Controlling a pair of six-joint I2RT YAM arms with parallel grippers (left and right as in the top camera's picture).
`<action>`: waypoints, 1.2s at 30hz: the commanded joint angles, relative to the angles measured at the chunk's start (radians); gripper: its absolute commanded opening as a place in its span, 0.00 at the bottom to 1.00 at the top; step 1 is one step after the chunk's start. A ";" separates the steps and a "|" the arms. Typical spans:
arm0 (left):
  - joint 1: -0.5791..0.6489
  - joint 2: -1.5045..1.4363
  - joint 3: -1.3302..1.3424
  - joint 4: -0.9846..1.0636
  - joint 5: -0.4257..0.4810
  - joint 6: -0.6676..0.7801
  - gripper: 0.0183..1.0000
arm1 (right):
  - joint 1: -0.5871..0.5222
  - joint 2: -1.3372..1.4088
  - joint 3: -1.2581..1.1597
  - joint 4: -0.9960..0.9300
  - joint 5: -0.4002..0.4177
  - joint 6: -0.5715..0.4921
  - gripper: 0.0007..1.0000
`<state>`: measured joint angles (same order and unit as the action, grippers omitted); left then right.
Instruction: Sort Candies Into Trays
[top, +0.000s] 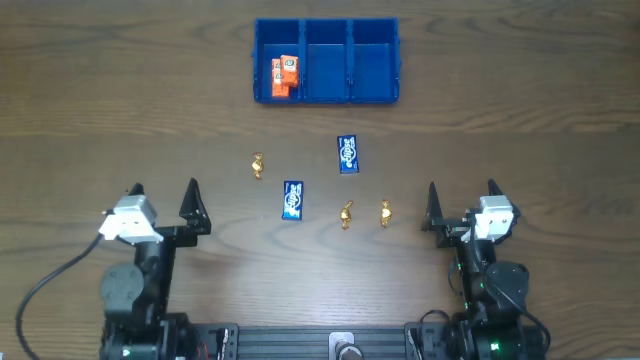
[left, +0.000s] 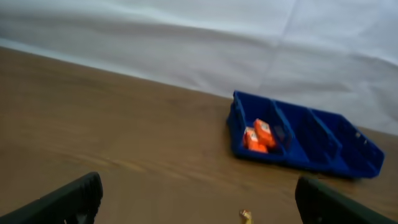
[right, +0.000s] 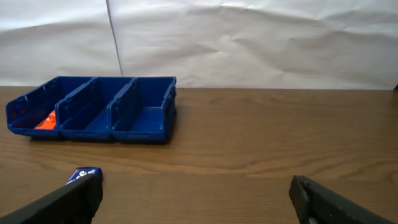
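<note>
Wood-grain table (top: 520, 100) runs back to a white sheet behind it. At the upper middle of the top view sits the tray (top: 326, 99), blue, with three compartments side by side. Its left compartment holds the orange candies (top: 285, 75) in a small cluster; the middle and right compartments are bare. By my judgement the orange sort is done and the other two kinds are not yet begun, so most of the task is left.

Five pieces lie loose on the table below the tray. The upper packet (top: 347, 154) and the lower packet (top: 293, 200), both blue, lie flat with their long axes running up and down the frame, the upper one tilted a little. The left gold candy (top: 258, 165) lies beside them, and the middle gold candy (top: 346, 214) and right gold candy (top: 385, 212) sit close together lower down. Their twisted ends also point roughly up and down.

The left gripper (top: 163, 186) at lower left and the right gripper (top: 461, 187) at lower right both have their jaws spread wide and hold nothing.
</note>
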<state>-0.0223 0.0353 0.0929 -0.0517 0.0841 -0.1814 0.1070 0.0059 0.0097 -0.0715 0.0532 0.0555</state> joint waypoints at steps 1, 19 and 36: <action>0.004 -0.032 -0.088 -0.019 0.021 0.017 1.00 | 0.002 -0.003 -0.002 -0.004 0.008 -0.012 1.00; 0.002 -0.031 -0.088 -0.018 0.020 0.017 1.00 | 0.002 -0.003 -0.002 0.013 -0.023 -0.007 1.00; 0.002 -0.031 -0.088 -0.018 0.020 0.017 1.00 | 0.007 0.536 0.499 -0.050 -0.423 0.296 1.00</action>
<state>-0.0223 0.0105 0.0250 -0.0368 0.0872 -0.1799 0.1074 0.3859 0.3454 -0.0559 -0.2996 0.3256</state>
